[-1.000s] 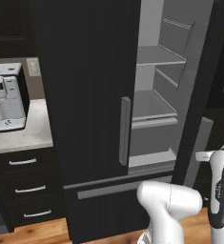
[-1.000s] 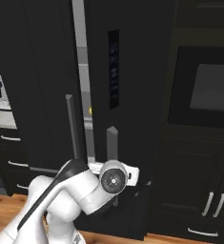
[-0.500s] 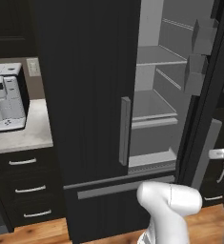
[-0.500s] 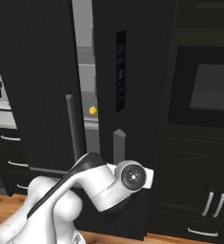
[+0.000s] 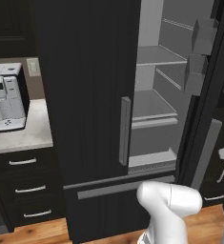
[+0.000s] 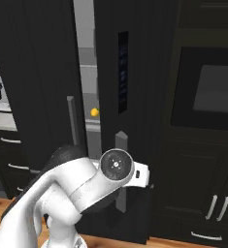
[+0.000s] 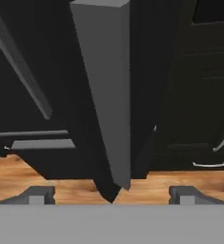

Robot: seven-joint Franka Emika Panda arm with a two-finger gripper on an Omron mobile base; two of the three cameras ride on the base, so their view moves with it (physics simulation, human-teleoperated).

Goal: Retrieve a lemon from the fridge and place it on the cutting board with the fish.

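Note:
The black fridge (image 5: 85,95) stands with its right door (image 6: 135,72) swung partly open, showing light grey shelves (image 5: 149,107) and door bins (image 5: 197,57). Through the gap, the small yellow lemon (image 6: 93,112) sits on a middle shelf. My gripper (image 7: 112,195) is open and low in front of the right door, with that door's grey bar handle (image 7: 104,95) standing between and just beyond its fingertips (image 7: 37,194). My wrist (image 6: 116,164) covers the middle part of that handle. The cutting board and the fish are out of view.
A coffee machine (image 5: 6,102) sits on the grey counter left of the fridge, above dark drawers (image 5: 23,162). A built-in oven (image 6: 207,92) and dark cabinets with silver handles (image 6: 212,206) lie to the right. The floor is wood (image 7: 18,174).
The right fridge door has swung further open, bringing the lemon and more shelves into sight. My hand has moved rightward and outward with the door handle.

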